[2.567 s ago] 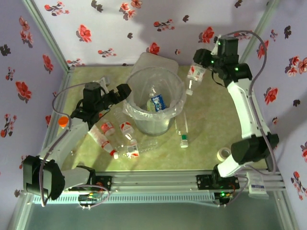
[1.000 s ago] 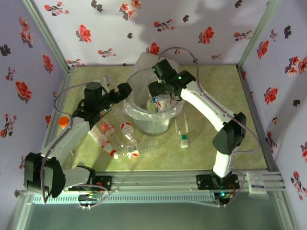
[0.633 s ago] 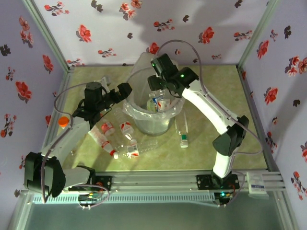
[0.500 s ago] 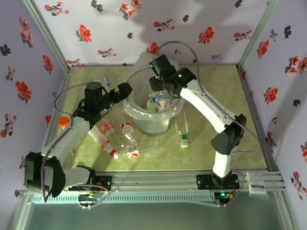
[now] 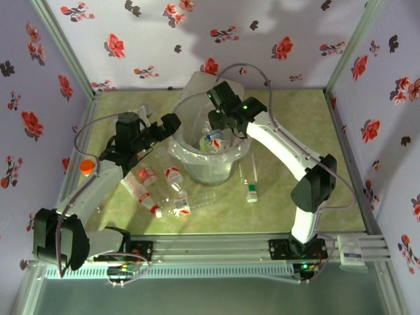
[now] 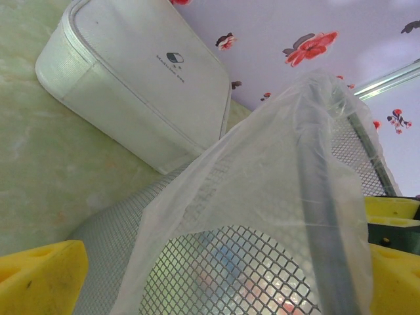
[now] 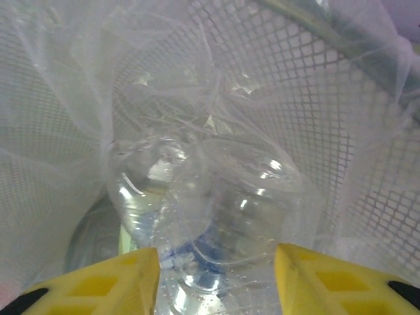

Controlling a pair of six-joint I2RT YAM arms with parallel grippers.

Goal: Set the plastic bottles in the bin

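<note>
floral walls box in a pale green tabletop [image 5: 289, 157]. the right hand [image 5: 220, 125] hangs spread over the bin [image 5: 190, 157], a clear bottle [image 7: 223, 216] dropping inside. the left hand [image 5: 169, 123], spread, hovers by the rim; more bottles [image 5: 157, 187] lie beside.

Glossy clear plastic bag [image 7: 79, 79] lines the mesh-textured bin [image 6: 262, 262].

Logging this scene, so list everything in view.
bin: one, translucent grey-white, clear bag liner, table centre
bottles in bin: at least two, clear
bottles on table: several, clear, red-and-white labels, left of bin
green-capped bottle: one, clear, right of bin
container: one, orange cap, left edge
case: one, white, behind bin
left gripper: yellow pads, open, at bin's left rim
right gripper: yellow pads, over bin mouth, grip unclear
</note>
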